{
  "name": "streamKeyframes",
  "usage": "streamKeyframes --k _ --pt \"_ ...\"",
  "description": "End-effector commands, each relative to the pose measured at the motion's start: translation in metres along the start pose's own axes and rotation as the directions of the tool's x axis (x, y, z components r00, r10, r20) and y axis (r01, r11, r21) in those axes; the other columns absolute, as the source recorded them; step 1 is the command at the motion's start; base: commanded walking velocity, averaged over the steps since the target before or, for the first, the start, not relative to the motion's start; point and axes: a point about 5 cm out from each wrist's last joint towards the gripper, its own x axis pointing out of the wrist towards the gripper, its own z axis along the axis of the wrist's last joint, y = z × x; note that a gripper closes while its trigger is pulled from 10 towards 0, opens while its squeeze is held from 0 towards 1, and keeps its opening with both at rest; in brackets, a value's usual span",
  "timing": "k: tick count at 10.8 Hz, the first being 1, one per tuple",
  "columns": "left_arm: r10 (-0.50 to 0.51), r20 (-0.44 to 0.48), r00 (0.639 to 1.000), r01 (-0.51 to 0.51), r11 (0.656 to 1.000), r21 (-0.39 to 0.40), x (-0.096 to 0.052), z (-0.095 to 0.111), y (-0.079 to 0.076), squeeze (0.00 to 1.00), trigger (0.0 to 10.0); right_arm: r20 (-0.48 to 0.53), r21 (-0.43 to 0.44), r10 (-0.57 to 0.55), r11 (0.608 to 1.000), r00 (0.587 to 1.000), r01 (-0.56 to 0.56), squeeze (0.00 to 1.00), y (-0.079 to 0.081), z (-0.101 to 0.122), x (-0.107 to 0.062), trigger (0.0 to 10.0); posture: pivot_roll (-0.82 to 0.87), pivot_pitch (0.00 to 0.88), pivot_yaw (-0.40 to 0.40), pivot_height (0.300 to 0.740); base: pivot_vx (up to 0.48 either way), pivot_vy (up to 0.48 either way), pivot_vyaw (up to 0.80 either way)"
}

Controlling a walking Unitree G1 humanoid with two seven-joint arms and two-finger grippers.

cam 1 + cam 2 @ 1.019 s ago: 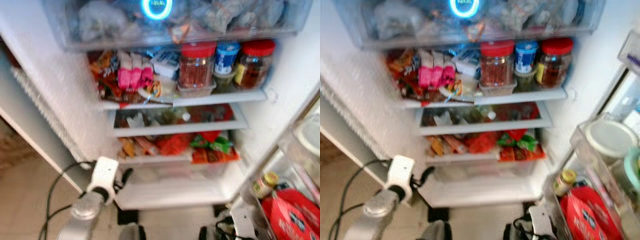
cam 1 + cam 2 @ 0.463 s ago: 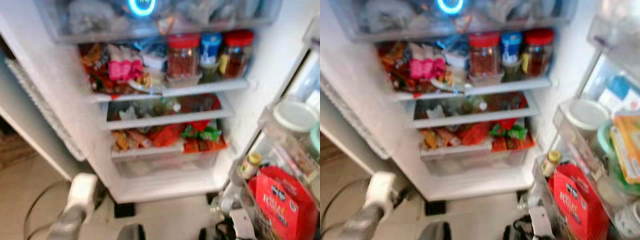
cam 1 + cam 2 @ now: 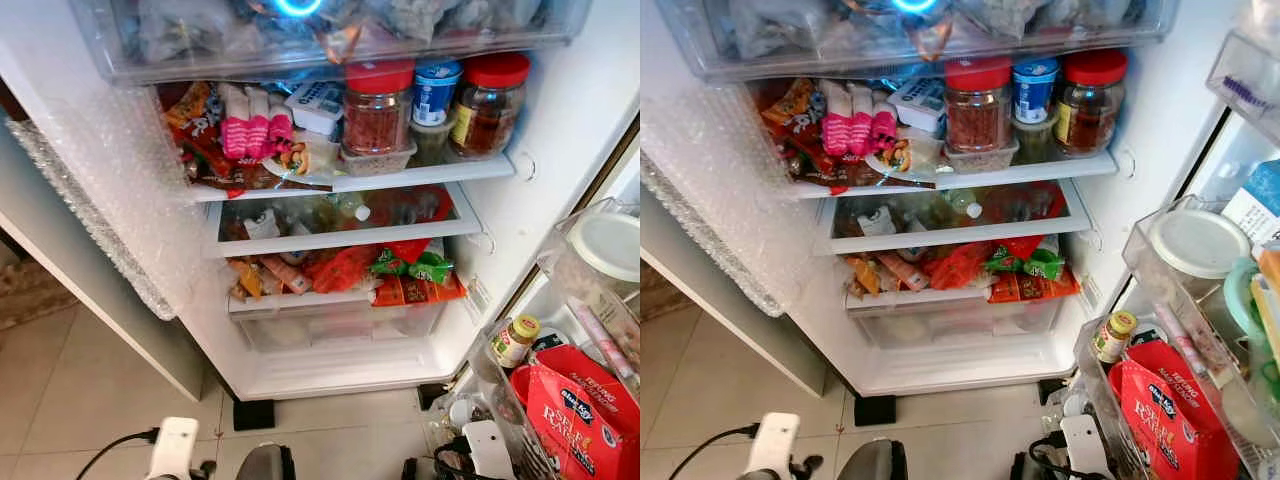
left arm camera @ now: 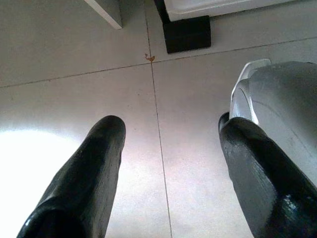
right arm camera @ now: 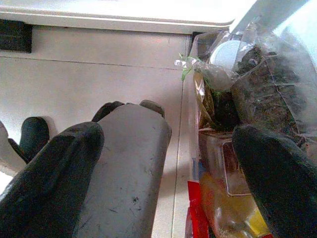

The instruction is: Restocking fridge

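Fridge [image 3: 560, 130] is standing open at 12 o'clock; left claw [image 4: 168, 163] and right claw [image 5: 163, 168] are both hanging released over the floor [image 4: 64, 59].

Two red-lidded jars [image 3: 378, 106] [image 3: 488, 91] on the upper shelf; one blue-lidded tub [image 3: 435, 92] between them; three pink packets [image 3: 256, 136] (perhaps more behind); one small yellow-capped bottle [image 3: 514, 341].
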Motion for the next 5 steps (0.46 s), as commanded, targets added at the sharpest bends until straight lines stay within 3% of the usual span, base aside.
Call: streamKeyframes --k 1,5 --pt "0.011 -0.027 1.000 -0.010 1.000 0.017 -0.001 -0.009 0.002 0.00 10.0 -0.099 0.016 0.023 1.000 0.995 -0.022 0.00 0.008 -0.027 -0.004 10.0 0.02 0.071 0.065 0.638 0.000 0.000 0.00" --pt "0.068 -0.108 0.992 -0.063 0.997 0.051 -0.011 -0.041 0.031 0.00 10.0 -0.103 0.016 0.029 0.999 0.994 -0.027 0.00 0.010 -0.027 -0.004 10.0 0.02 0.065 0.073 0.638 0.000 0.339 0.00"
